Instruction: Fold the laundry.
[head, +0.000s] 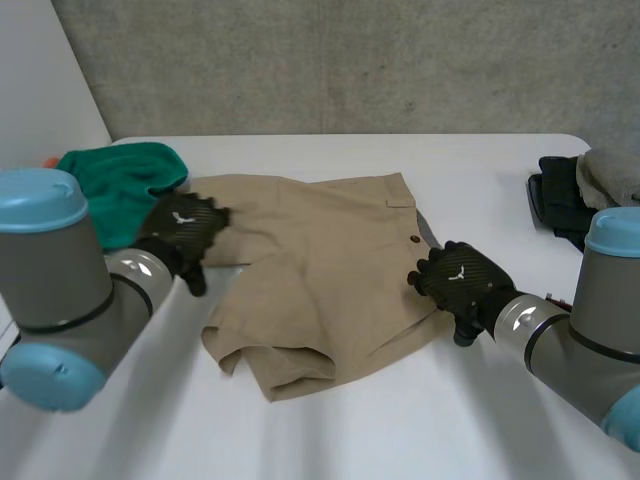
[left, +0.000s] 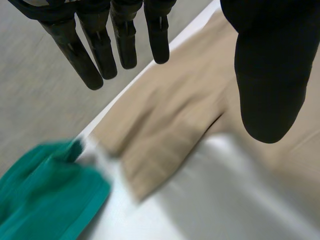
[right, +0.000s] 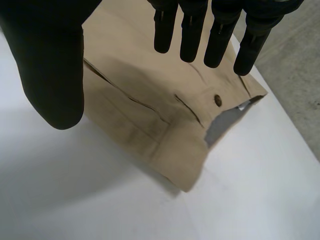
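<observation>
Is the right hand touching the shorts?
Cannot tell. In the right wrist view the right hand holds straight fingers over the tan shorts near the button, but neither contact nor a gap shows plainly.

The shorts lie spread about the middle of the worktop, their buttoned waist end turned to the right. The left hand sits over their left edge and the right hand over the waist edge on the right, so the garment lies between the two. Behind the left hand, at the far left corner, is a bunched cloth, just beside the shorts. A heap of other garments lies at the right rim, well apart from them.
</observation>
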